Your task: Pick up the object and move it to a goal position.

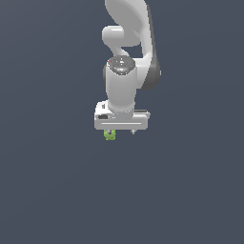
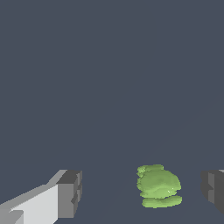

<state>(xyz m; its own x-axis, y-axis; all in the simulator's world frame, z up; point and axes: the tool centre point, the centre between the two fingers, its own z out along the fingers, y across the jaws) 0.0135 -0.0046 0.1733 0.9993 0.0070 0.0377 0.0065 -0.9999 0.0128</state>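
Observation:
The object (image 1: pixel 109 135) is a tiny lime-green blocky lump on the dark grey floor, just under the white gripper's hand toward the exterior view's left. My gripper (image 1: pixel 121 132) points straight down over it. In the wrist view the object (image 2: pixel 158 186) lies between the two fingers, apart from both and nearer to one dark pad (image 2: pixel 213 188) than to the other (image 2: pixel 70 192). My gripper (image 2: pixel 141 192) is open, with the jaws wide apart and nothing held.
The white arm (image 1: pixel 128 57) rises behind the gripper toward the top of the exterior view. A plain dark grey floor (image 1: pixel 57 190) spreads all around.

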